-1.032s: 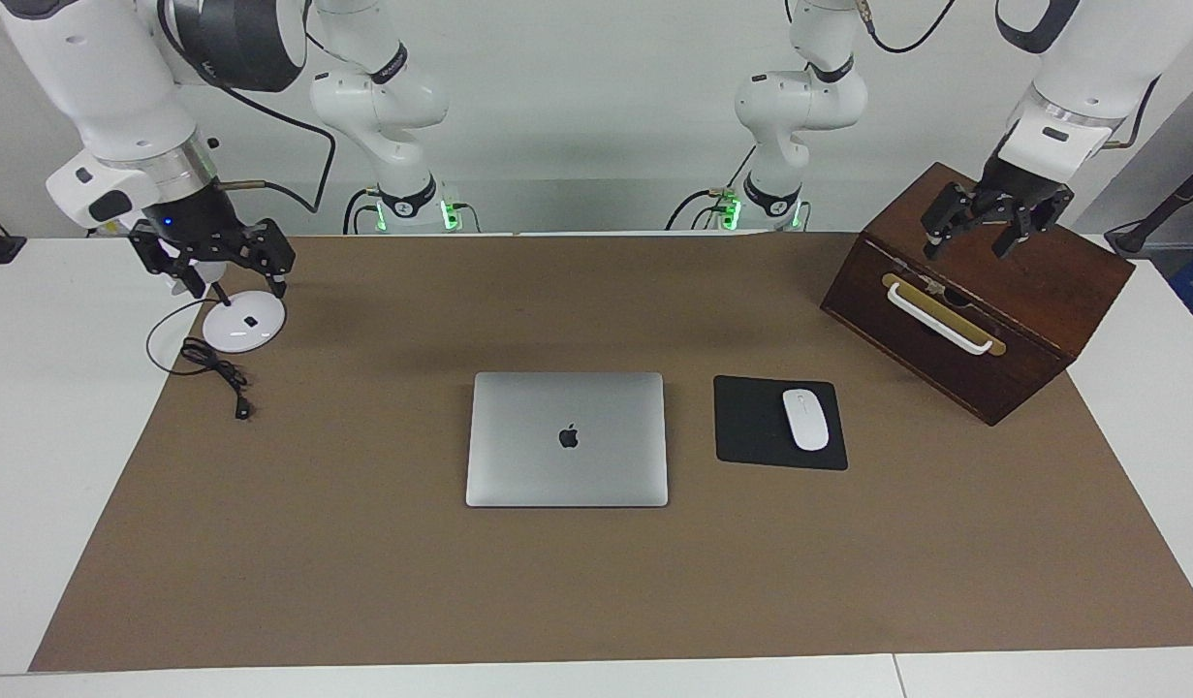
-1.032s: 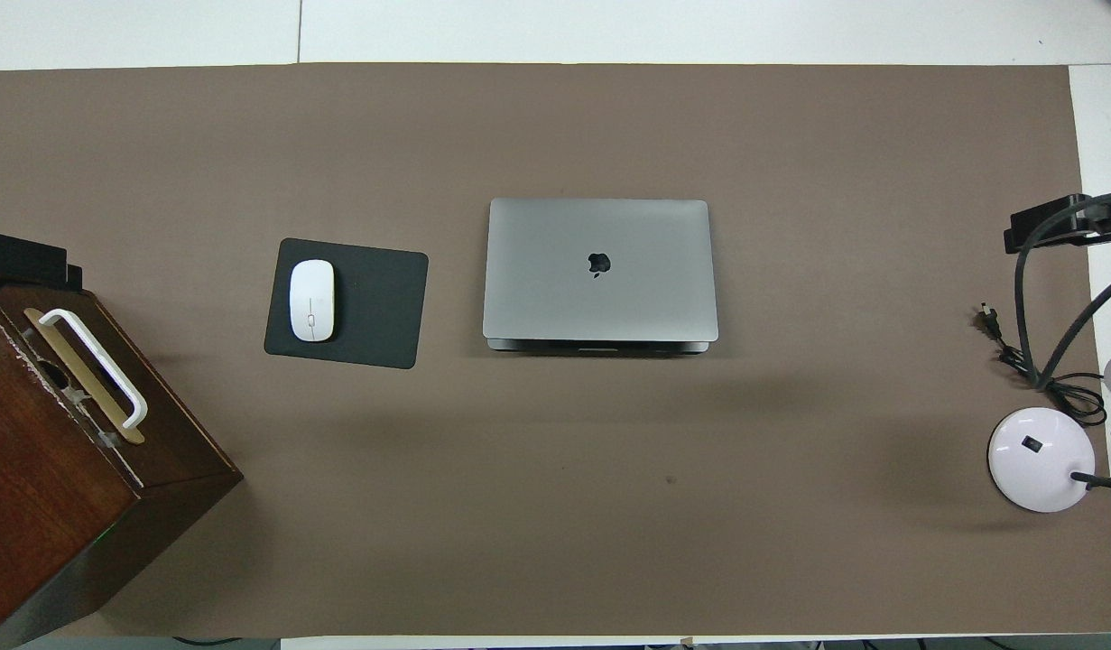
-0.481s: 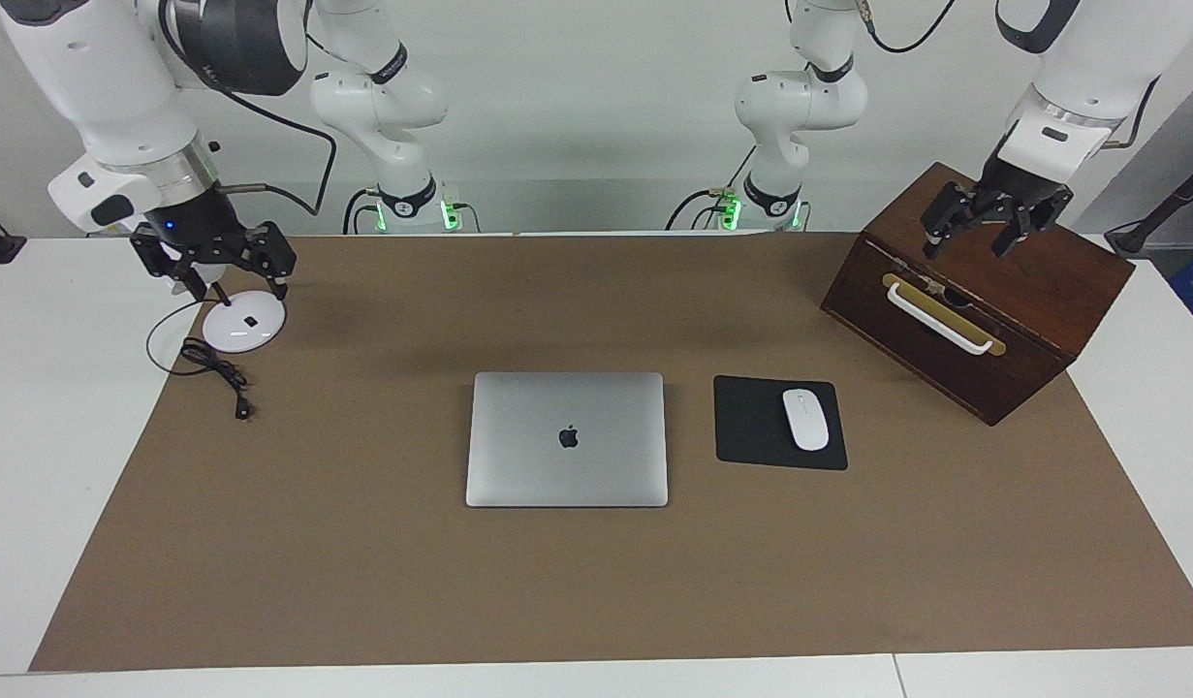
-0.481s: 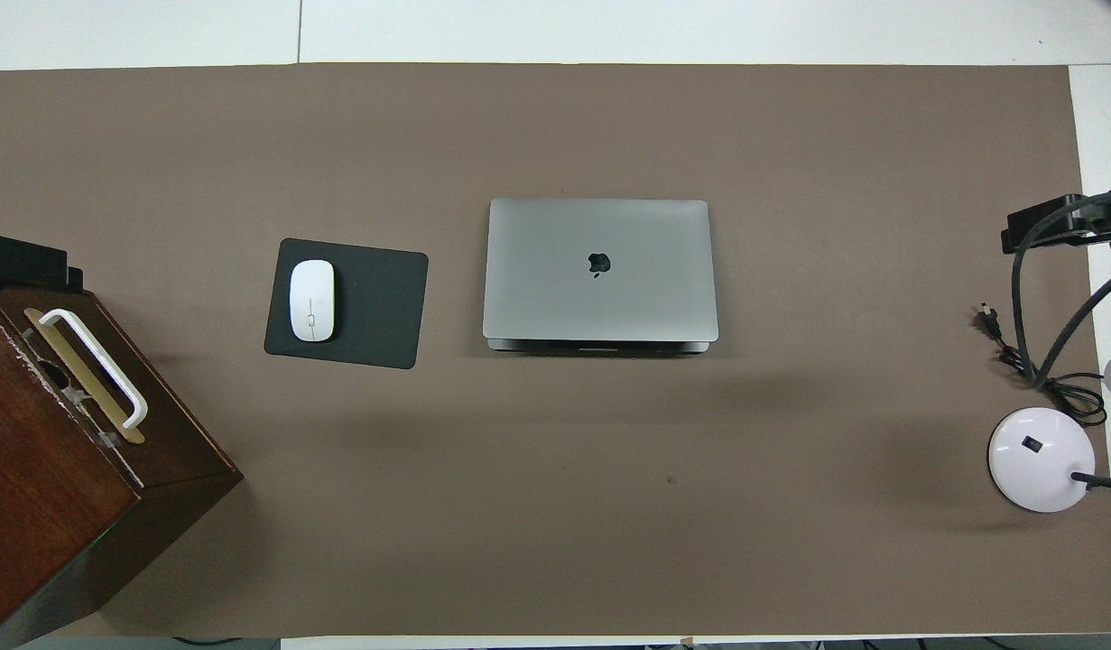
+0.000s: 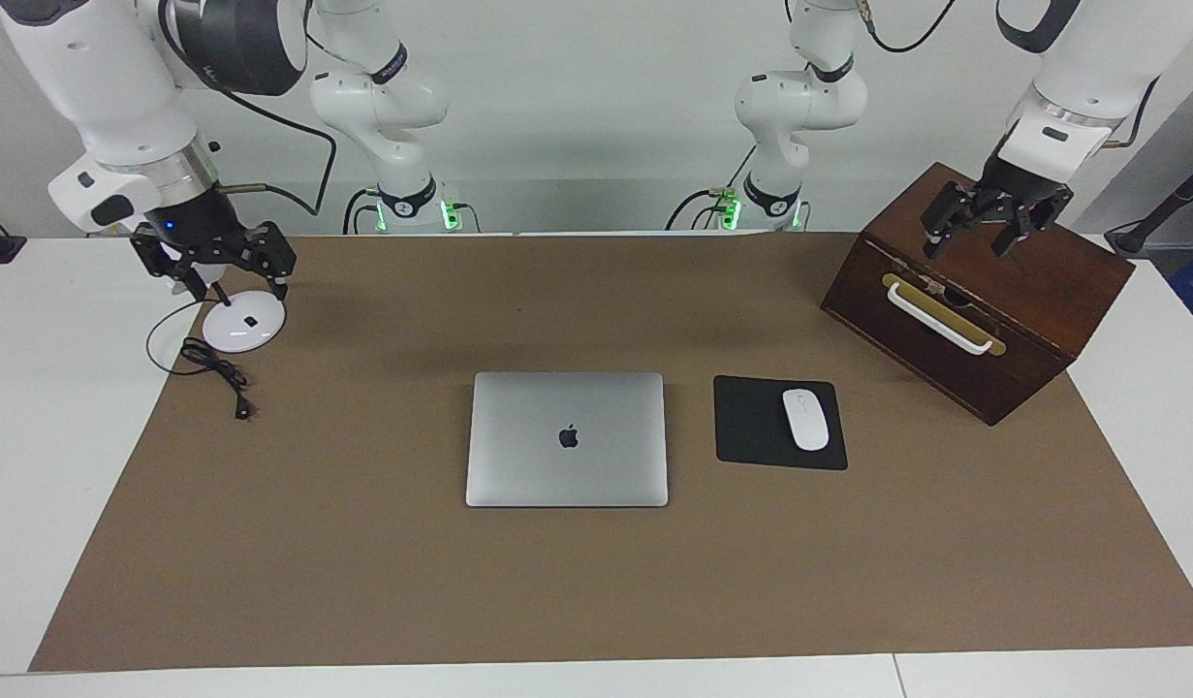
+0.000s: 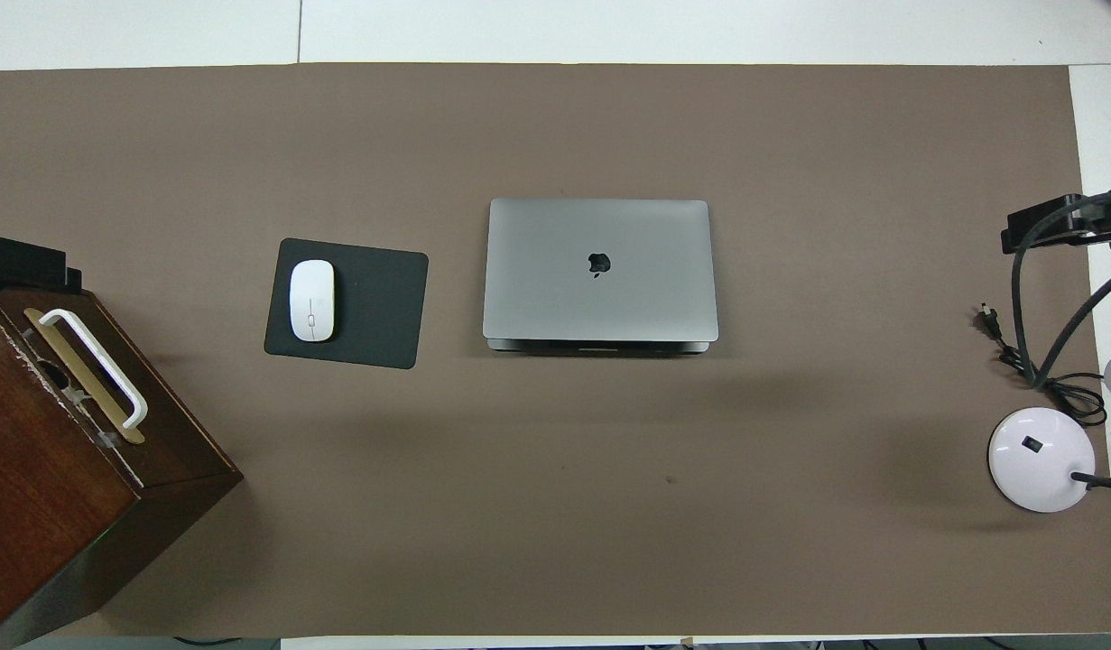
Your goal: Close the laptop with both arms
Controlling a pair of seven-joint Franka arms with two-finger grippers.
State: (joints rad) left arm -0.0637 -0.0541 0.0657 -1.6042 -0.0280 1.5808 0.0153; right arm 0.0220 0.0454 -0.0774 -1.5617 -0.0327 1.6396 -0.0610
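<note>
The silver-grey laptop (image 5: 567, 438) lies shut and flat in the middle of the brown mat, apple logo up; it also shows in the overhead view (image 6: 598, 268). My left gripper (image 5: 966, 248) hangs open and empty over the wooden box (image 5: 984, 291) at the left arm's end of the table; its tip shows in the overhead view (image 6: 23, 262). My right gripper (image 5: 230, 277) hangs open and empty off to one side of the white lamp base (image 5: 244, 328) at the right arm's end; its tip shows in the overhead view (image 6: 1050, 222). Both are well apart from the laptop.
A black mousepad (image 5: 751, 427) with a white mouse (image 5: 805, 419) lies beside the laptop toward the left arm's end. A black cable (image 5: 218, 373) lies by the lamp base. The wooden box has a white handle (image 5: 940, 320).
Both grippers have shifted only slightly where they hang. The laptop has not moved.
</note>
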